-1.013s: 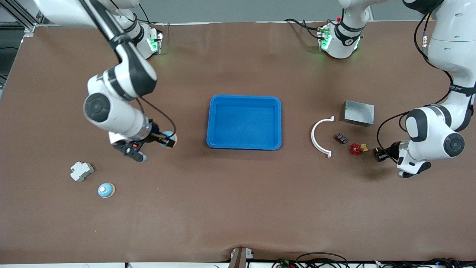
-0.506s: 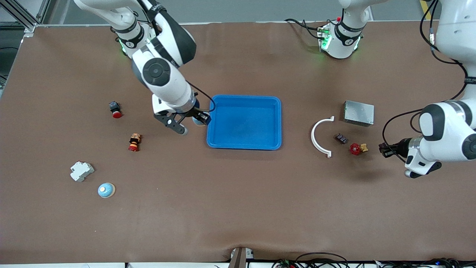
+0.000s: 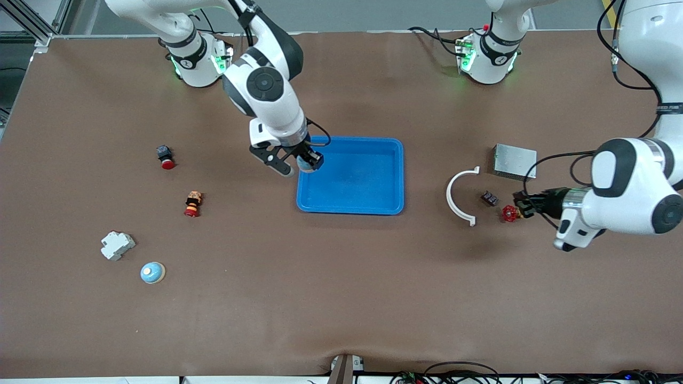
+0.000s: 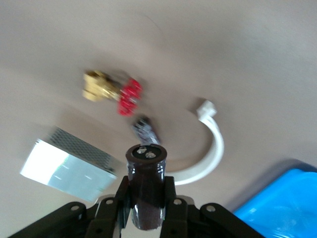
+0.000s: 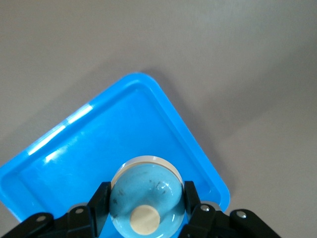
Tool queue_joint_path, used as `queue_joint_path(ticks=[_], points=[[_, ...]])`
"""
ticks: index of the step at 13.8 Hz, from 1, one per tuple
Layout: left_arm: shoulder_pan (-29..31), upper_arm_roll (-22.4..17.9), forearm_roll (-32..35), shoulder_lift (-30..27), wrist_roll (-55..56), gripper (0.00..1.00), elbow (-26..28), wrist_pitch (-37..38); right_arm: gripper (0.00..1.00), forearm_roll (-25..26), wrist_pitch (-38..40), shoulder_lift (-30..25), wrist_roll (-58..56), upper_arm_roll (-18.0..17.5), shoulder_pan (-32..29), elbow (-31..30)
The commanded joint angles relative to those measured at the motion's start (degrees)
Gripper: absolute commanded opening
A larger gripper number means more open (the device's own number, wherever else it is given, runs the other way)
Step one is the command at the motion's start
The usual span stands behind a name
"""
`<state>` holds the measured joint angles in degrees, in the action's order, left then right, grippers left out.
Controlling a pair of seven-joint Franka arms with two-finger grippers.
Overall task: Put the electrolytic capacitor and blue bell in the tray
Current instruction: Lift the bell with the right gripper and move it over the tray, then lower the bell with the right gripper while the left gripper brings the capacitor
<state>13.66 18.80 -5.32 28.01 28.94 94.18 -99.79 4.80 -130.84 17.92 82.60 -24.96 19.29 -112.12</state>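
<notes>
Blue plastic, the tray [image 3: 373,205] serves as our landmark at the middle of the desk [image 3: 341,320]. We see the right claw [image 3: 305,161] over the tray's rim at the right arm's end, pinching the bell [image 5: 146,198]; the right wrist view shows the bell's pale dome above the tray floor near a corner. The left claw [image 3: 525,205] hangs over the desk well off the tray toward the left arm's end, clamped on the capacitor [image 4: 145,186], a dark cylinder held upright between its fingers.

To do this step well, we judge the right claw should carry the bell further inward from the rim, lower it close to the floor, then release. The left claw should wait to enter until the right arm has cleared the tray.

Between the left claw and the tray lie a red valve [image 3: 509,213], a small dark part [image 3: 489,198], a white arc [image 3: 458,196] and a grey box [image 3: 515,161]; a raised path avoids them. Toward the right arm's end of the tray lie a red button, a small figurine, a white block [image 3: 117,245] and a second bell [image 3: 152,272].
</notes>
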Motion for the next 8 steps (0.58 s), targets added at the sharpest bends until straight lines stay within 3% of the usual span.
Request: queue_joint_path(ticks=[1,4,8], points=[[0.2,4.8,-0.8,-0.2,7.7,0.0,0.0,1.2,0.0,4.7,-0.9,1.3,5.8,0.4,2.5,-0.8],[0.0,9.6,-1.5,0.4,15.1,0.0,2.0,0.0,0.0,9.9,-2.8,4.6,12.2,0.4,4.8,-1.2],[-8.9,9.9,-0.7,3.0,27.0,0.0,2.1,-5.6,0.0,14.2,-7.2,8.6,18.9,0.5,6.8,-1.0]])
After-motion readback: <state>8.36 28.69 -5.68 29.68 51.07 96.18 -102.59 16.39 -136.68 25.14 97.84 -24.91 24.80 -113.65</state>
